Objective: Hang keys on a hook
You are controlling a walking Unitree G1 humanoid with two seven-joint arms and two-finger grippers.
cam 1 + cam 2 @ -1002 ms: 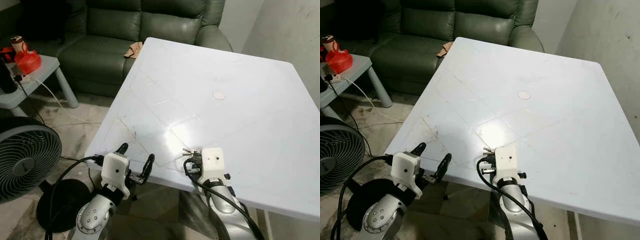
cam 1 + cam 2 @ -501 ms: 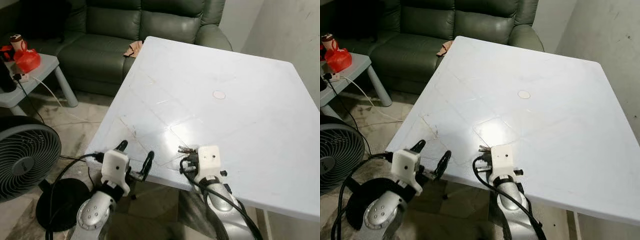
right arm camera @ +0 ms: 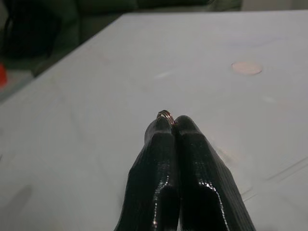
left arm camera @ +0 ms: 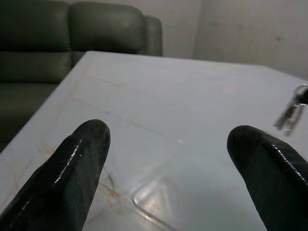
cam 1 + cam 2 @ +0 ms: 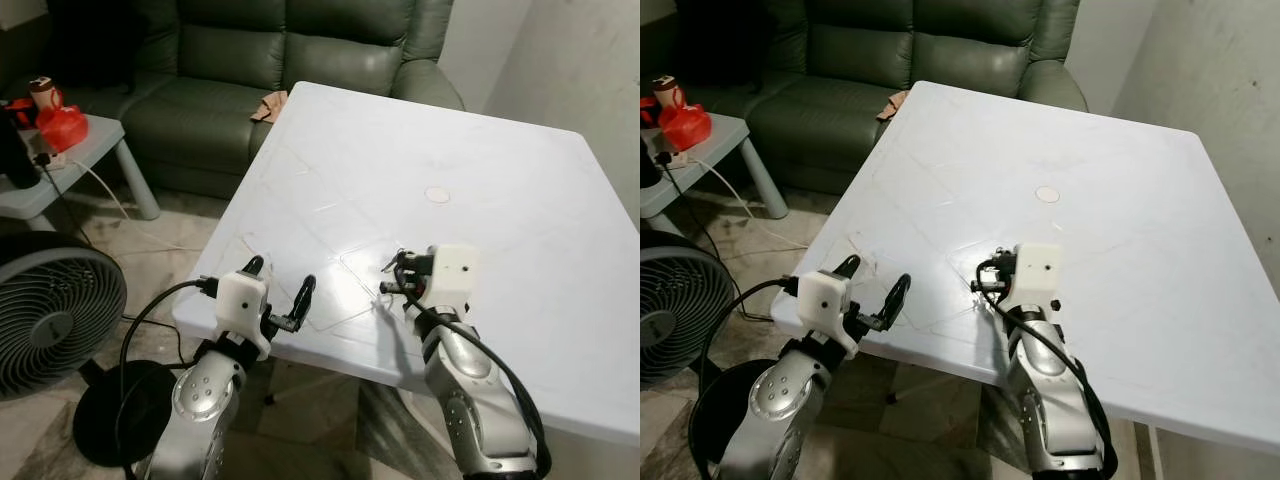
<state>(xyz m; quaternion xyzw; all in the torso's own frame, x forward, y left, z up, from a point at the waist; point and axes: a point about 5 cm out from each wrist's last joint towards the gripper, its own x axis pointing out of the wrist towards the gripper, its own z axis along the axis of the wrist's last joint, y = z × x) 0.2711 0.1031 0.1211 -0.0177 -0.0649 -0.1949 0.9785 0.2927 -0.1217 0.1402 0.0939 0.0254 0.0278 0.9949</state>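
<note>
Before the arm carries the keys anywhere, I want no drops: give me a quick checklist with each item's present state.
1. Right gripper shut on the key ring: ok, fingers pressed together with the ring at their tips.
2. Keys lifted off the white table: ok, they dangle above it.
3. Grip depth: not ok, only the fingertips hold the ring.
4. Left gripper out of the way: ok, open at the table's near edge.
5. Hook located: cannot tell.
</note>
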